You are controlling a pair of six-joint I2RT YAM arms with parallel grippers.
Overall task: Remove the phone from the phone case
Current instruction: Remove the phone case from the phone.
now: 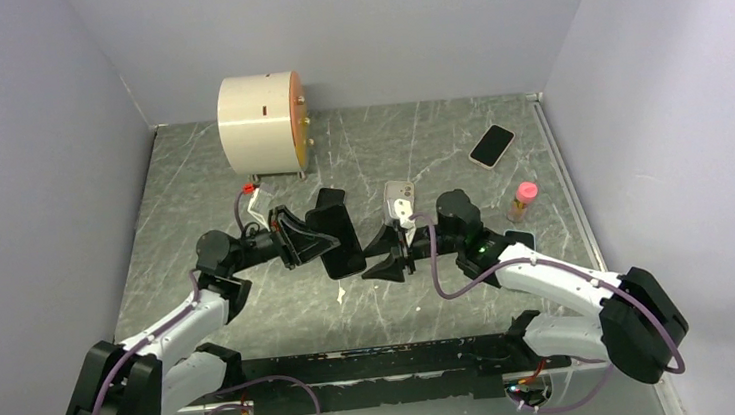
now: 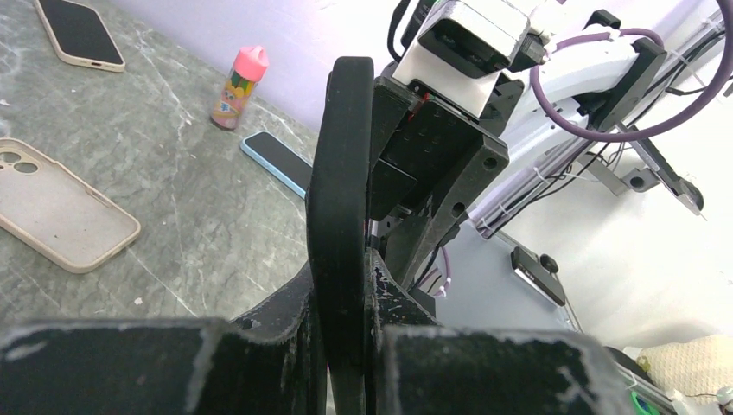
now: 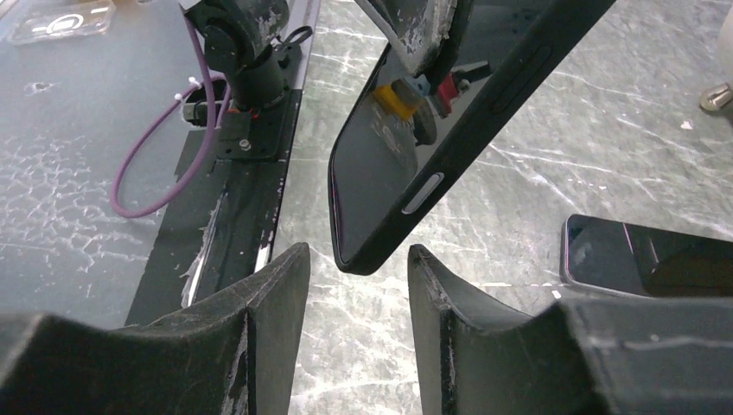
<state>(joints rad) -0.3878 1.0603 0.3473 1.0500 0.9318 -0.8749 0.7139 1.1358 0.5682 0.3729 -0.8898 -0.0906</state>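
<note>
Your left claw is pressed tight on the black phone case. One of its fingers sits on each flat side of the case. From the left wrist view you see the case from its thin edge. The phone is inside the case, and its dark shiny screen shows in the right wrist view. The claw holds the case up off the counter, near the middle of it.

Your right claw is spread apart. Its two fingers stand on either side of the bottom corner of the case. You can see a gap on each side, so they are not gripping it. The two claws face each other, with the case between them.

A little further out, a pale empty case lies flat on the counter, just behind the right claw. A phone with a blue edge lies flat close to the right forearm. A small bottle with a pink cap stands upright to the right. Past it, near the back right corner, lies another phone in a pale case. At the back left stands a big white drum on little legs.
</note>
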